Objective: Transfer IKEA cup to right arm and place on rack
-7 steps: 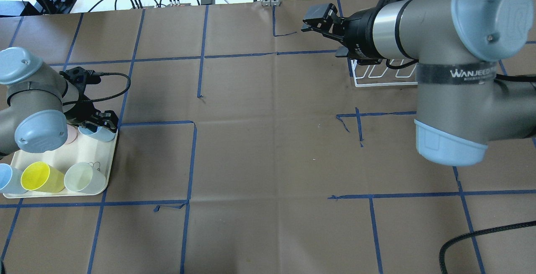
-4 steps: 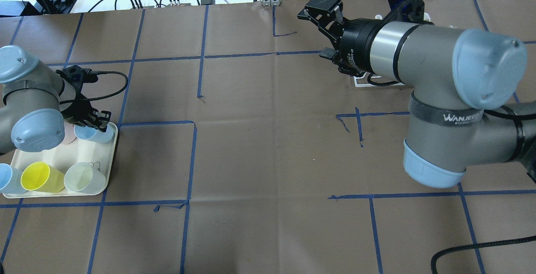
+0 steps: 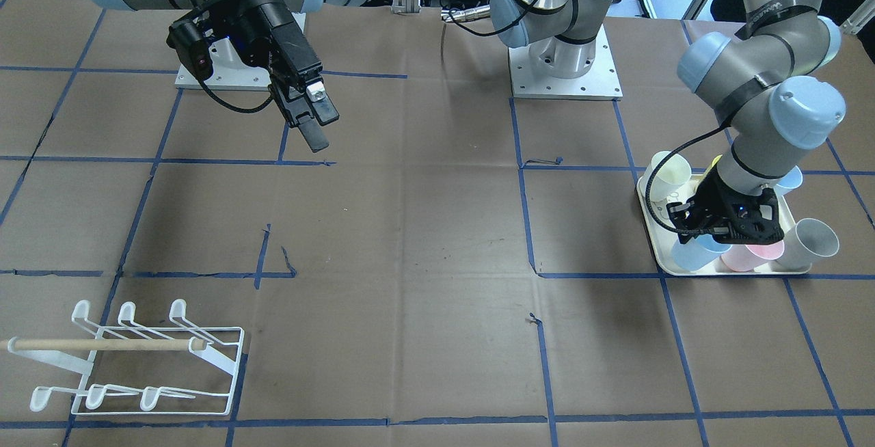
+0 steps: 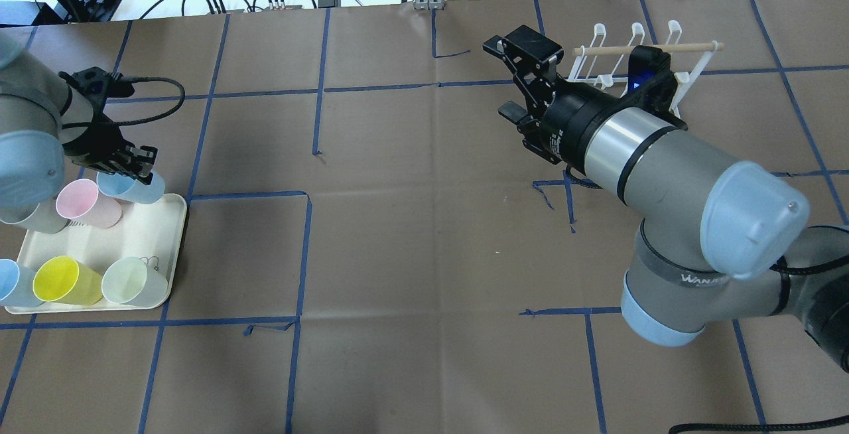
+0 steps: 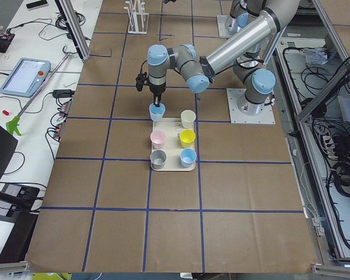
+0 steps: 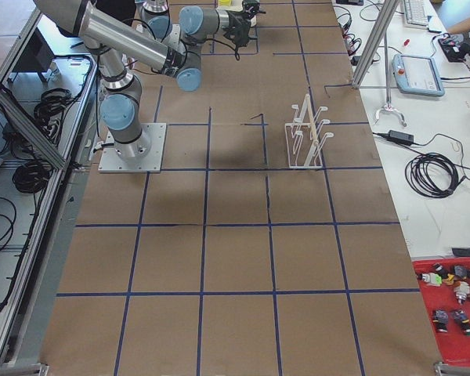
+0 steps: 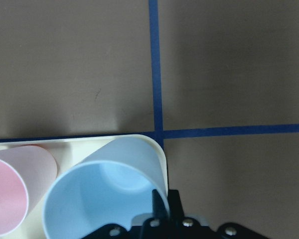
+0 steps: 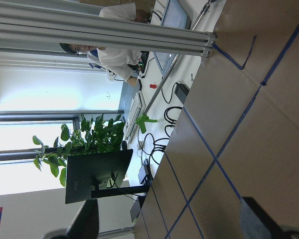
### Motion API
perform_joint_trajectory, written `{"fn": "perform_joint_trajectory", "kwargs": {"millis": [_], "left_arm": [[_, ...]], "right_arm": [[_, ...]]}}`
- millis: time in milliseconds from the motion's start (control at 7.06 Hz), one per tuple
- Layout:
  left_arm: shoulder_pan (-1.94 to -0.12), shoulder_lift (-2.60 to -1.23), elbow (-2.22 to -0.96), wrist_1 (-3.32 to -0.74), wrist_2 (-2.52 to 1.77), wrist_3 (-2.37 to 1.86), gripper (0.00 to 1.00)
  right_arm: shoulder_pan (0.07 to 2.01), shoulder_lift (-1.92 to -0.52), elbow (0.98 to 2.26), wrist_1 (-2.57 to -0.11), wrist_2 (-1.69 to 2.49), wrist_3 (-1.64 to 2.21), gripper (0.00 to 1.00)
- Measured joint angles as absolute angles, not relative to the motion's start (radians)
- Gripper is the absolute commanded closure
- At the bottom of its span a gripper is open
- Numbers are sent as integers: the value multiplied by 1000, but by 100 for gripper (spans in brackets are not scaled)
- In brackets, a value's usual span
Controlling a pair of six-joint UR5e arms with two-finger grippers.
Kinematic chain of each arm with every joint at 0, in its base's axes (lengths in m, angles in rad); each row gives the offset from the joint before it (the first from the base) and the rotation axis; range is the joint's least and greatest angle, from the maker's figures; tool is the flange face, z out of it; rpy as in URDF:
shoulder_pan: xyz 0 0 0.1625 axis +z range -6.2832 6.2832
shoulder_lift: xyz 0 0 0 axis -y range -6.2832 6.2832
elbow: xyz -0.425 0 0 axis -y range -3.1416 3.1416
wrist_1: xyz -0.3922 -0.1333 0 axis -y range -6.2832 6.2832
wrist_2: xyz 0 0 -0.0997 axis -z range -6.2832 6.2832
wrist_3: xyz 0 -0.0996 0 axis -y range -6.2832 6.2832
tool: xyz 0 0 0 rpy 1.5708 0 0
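Now near-upright, mouth up, the pale blue plastic cup (image 4: 136, 190) hangs pinched in the left tool (image 4: 127, 170); the cream tray (image 4: 142, 238) holds five other cups (image 4: 63, 280); the right tool (image 4: 516, 79) gapes wide.

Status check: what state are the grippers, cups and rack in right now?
left gripper, shut on blue cup rim.
blue cup, tilted, at tray corner.
right gripper, open, empty.
rack, upright, no cups on it.
other cups, upright on tray.
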State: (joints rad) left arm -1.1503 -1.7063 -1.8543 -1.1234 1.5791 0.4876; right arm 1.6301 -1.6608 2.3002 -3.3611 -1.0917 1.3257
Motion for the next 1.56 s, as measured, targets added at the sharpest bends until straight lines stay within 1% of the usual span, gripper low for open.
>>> {"fn": "perform_joint_trajectory", "kwargs": {"millis": [283,425,709,992,1134,1275,1559], "left_arm": [[-1251,-1676,-1655,-1389,1581,432,100],[-1316,-1671,-1584,-1470,1582,385,100],[-1431,-1659,-1533,-1510,1555,322,100],[-1476,-1637,-1540,-1444,1390,320,100],[-1484,-1623,-1565,-1370,1301,343,100],[-1490,-1604,-1619,-1252,1220,378,100],[-1495,-1572,-1804,-868,1063,407,99]], "right_arm": [[1631,-1661,2316,-3380,-1098,1326,0],[1630,-1659,2317,-3383,-1098,1325,0],[1629,-1657,2317,-3384,-1098,1325,0],[1630,-1658,2319,-3384,-1098,1325,0],[1630,-1658,2319,-3384,-1098,1325,0],[1631,-1657,2320,-3384,-1098,1325,0],[1631,-1657,2322,-3383,-1098,1325,0]]}}
